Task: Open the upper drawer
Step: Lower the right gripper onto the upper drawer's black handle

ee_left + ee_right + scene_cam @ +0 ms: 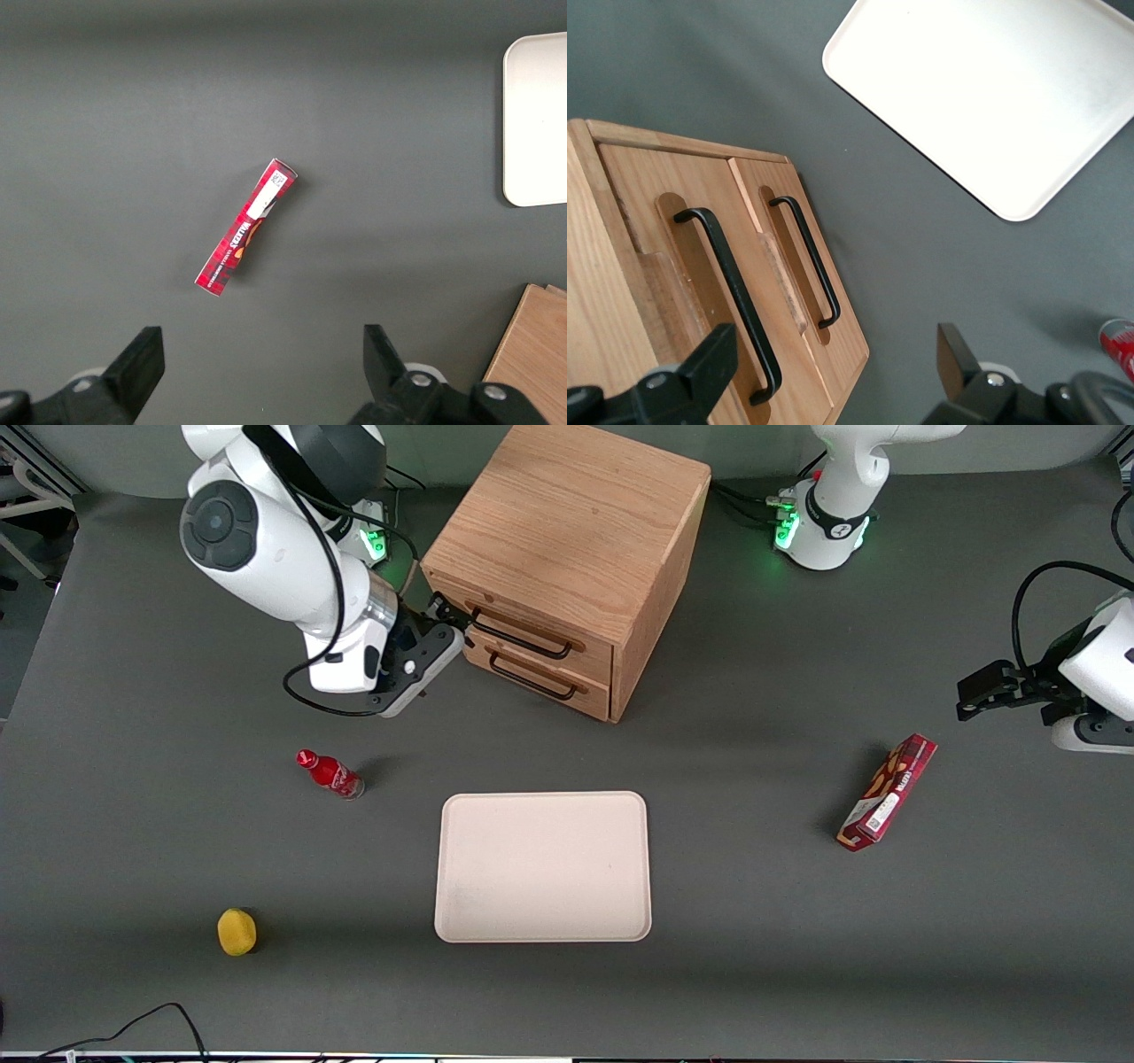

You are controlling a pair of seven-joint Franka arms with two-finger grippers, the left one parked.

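Around the work, on the dark grey table cover (753, 921), with the wide cream rectangular tray (542, 806) taken as centre of the dial in the front view:
- at 12 o'clock, boxy oak cabinet (567, 522), standing apart from the tray;
- at about 10 o'clock, small red bottle with red cap (330, 773), standing upright, near the working arm;
- at about 8 o'clock, small round yellow object (236, 932), well apart from all else;
- at 3 o'clock, flat red snack box (888, 792), toward the parked arm's end of the table.

Nothing between these things and the cabinet's front.

Upper drawer (594, 654) of light oak just under the cabinet's top, above the matching lower drawer (589, 695); shut or almost shut as seen from the front. Long black wire handle (523, 638) across its front.

Black two-finger gripper (450, 622) at about 11 o'clock from the tray, right at the end of that handle on the working arm's side. Fingers (709, 367) spread wide apart, holding nothing; handle (735, 301) running down toward the gap between them.

Hard to make out: contact between finger and handle, not to be decided. Drawer bodies hidden inside the cabinet. From the wrist camera, red bottle (1121, 345) and tray (992, 97) both cut off by the edge.
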